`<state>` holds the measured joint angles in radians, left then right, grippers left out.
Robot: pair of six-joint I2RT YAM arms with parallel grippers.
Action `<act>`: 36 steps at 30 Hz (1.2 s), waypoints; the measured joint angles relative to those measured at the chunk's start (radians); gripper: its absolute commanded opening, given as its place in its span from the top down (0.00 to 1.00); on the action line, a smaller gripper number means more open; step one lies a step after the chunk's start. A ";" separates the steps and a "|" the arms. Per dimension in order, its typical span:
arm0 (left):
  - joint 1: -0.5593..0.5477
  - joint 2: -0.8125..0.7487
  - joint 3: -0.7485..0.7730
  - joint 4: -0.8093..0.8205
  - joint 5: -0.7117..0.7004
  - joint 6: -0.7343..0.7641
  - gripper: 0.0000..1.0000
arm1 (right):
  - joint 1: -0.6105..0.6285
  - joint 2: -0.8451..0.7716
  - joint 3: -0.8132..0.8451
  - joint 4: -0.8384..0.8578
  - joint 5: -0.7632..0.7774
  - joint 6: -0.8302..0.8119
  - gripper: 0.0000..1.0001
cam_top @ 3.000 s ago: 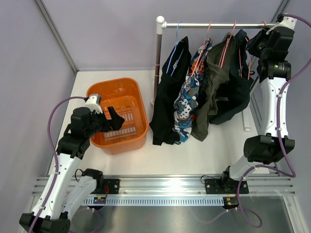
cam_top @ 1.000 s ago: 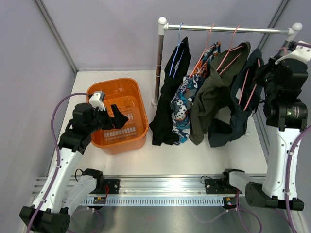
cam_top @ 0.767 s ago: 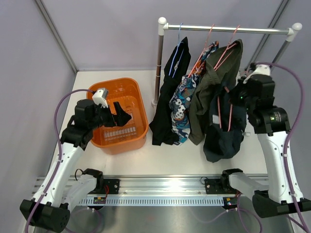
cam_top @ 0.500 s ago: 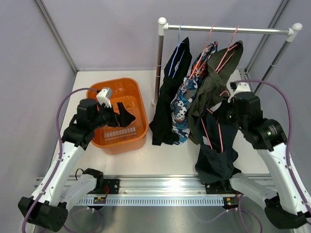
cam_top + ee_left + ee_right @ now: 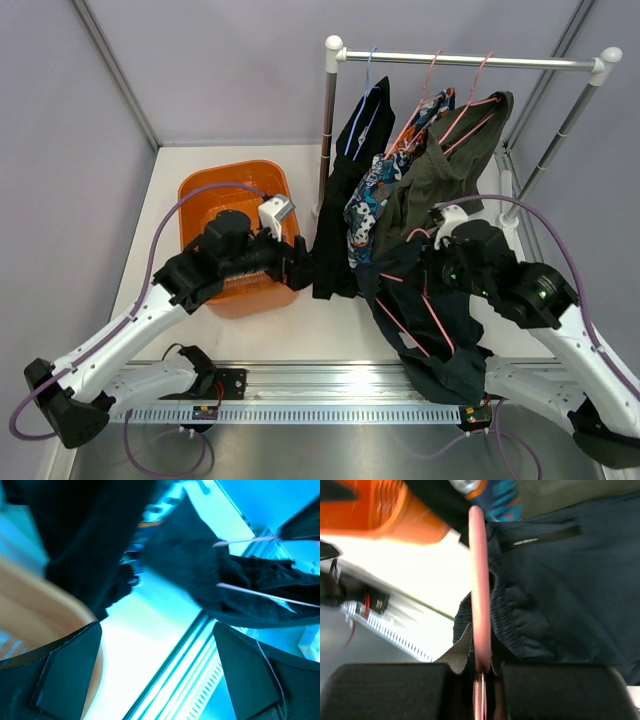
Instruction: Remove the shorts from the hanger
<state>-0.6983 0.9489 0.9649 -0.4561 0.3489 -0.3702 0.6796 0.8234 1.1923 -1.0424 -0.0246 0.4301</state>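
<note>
The dark navy shorts hang on a pink hanger, off the rail, low over the table's front. My right gripper is shut on that hanger; in the right wrist view the pink hanger runs up from my shut right gripper, with the navy shorts beside it. My left gripper is open and empty, just left of the navy shorts. Its fingers stand wide apart. The black shorts on a blue hanger, the patterned shorts and the olive shorts hang on the rail.
An orange basket stands at the left under my left arm; its rim shows in the left wrist view and in the right wrist view. The rail's posts stand to the left and right of the hanging clothes. A metal track runs along the front.
My right gripper has taken the navy shorts on their hanger off the rail and carried them down to the front left. My left arm has swung right from over the basket toward them.
</note>
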 measured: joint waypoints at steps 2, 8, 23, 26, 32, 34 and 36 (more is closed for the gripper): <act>-0.068 0.024 0.010 0.010 -0.044 -0.003 0.02 | 0.067 0.040 0.020 0.001 0.010 0.004 1.00; -0.288 0.150 0.051 0.016 -0.239 -0.005 0.03 | 0.216 0.195 0.129 0.024 0.069 0.005 1.00; -0.399 0.270 0.093 0.023 -0.478 -0.007 0.10 | 0.252 0.291 0.244 0.028 0.138 0.000 1.00; -0.399 0.277 0.094 0.025 -0.503 -0.015 0.21 | 0.257 0.302 0.257 0.028 0.140 0.000 1.00; -0.399 0.304 0.119 0.018 -0.563 -0.031 0.62 | 0.267 0.307 0.282 0.027 0.142 -0.003 1.00; -0.400 0.306 0.124 0.008 -0.582 -0.032 0.84 | 0.269 0.306 0.293 0.028 0.147 -0.004 1.00; -0.400 0.306 0.131 -0.002 -0.602 -0.032 1.00 | 0.270 0.305 0.299 0.028 0.150 -0.006 1.00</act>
<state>-1.0985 1.2545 1.0962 -0.4576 -0.2527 -0.4026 0.9493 1.1286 1.4918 -1.0145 0.1257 0.4236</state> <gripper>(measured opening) 0.149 0.077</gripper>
